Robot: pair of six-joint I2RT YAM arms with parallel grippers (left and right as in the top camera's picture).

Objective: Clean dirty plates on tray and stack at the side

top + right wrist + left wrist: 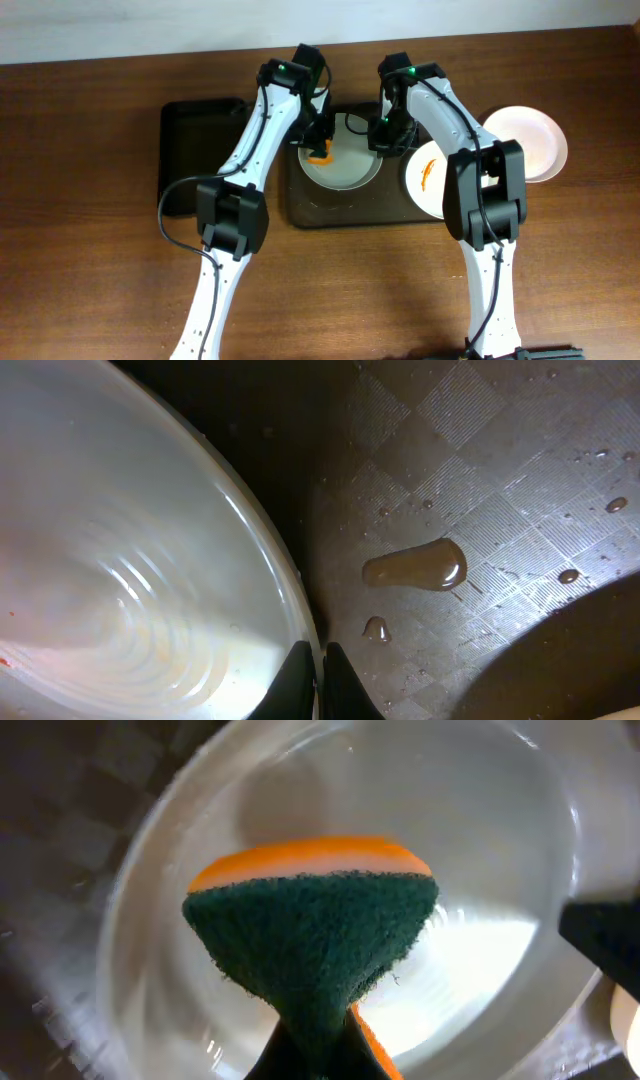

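My left pincer (pixel 312 1058) is clamped on a sponge (pixel 315 935). Coarse dark-green scouring felt faces me with orange foam behind it, and the grip pinches it to a waist so it fans out wide above. Under it lies the middle plate (pixel 500 870), round, shallow, glossy white and wet, in the brown tray (pixel 300 205). My right pincer (pixel 320 682) is nipped shut on that plate's thin rim at its right side.

Beside the rim the tray floor is dark and embossed in a chequer of fine ribs. It is beaded with drops and holds one brownish puddle (pixel 415 565) — an open strip of floor.

A smeared plate (pixel 428 175), an orange streak on white, sits at the tray's right end, partly under my right arm. A plain plate (pixel 530 140) lies just beyond it on the wood table (pixel 100 300). A black tray (pixel 195 150) with rounded corners lies just left of the brown one, its near corner under my left arm.
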